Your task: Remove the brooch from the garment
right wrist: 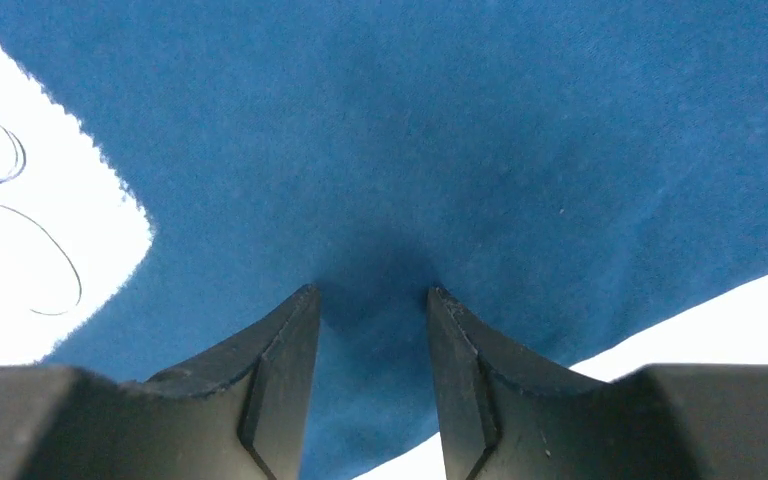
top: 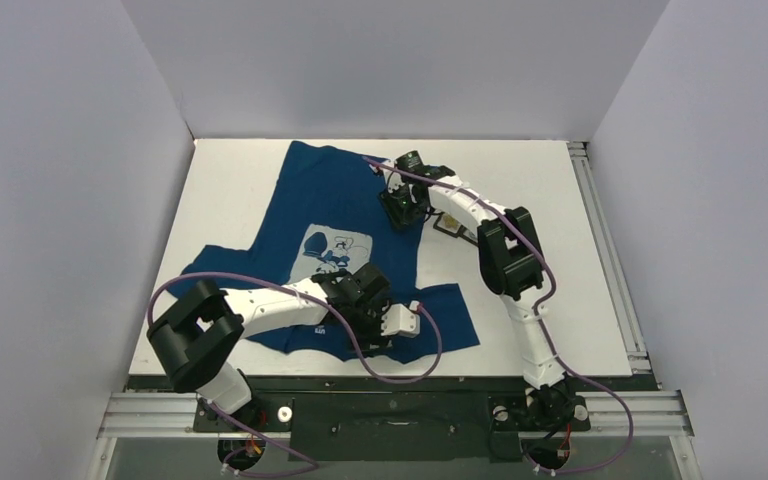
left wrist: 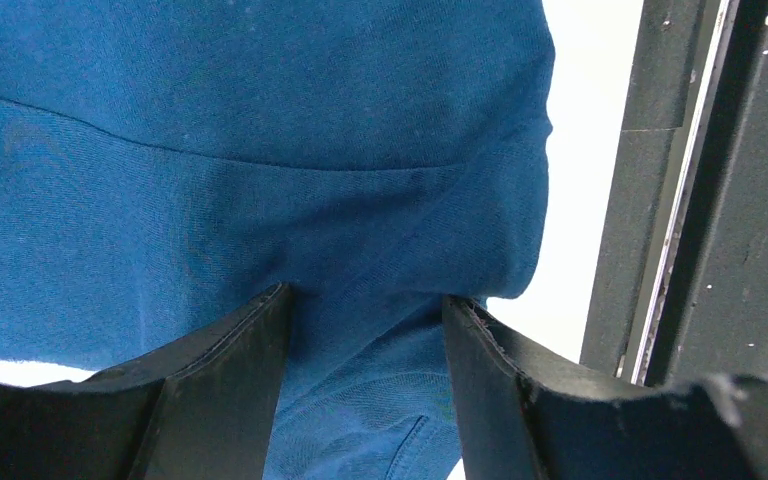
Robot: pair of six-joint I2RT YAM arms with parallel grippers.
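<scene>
**Item:** garment [top: 360,195], a dark blue T-shirt, lying flat on the white table [top: 550,200] and spreading from 12 o'clock toward 6 o'clock, left of centre.

**Hidden or unclear:** the brooch is not showing in any view. The left arm is covering the shirt's lower part. A small dark item [top: 450,224] is sitting just off the cloth's 3 o'clock edge, too small to identify.

**Material:** soft matte knit, with fine ribbing showing close up and a seam running across the left wrist view. The pale square print [top: 332,248] is carrying a thin line drawing (cut off at 9 o'clock in the right wrist view).

**Left gripper** [left wrist: 365,295], at 5 o'clock of the print: black wedge-shaped fingers are standing partway apart over a raised fold of cloth.

**Right gripper** [right wrist: 372,292], at 2 o'clock of the print: matching fingers are standing apart over shadowed fabric.
</scene>
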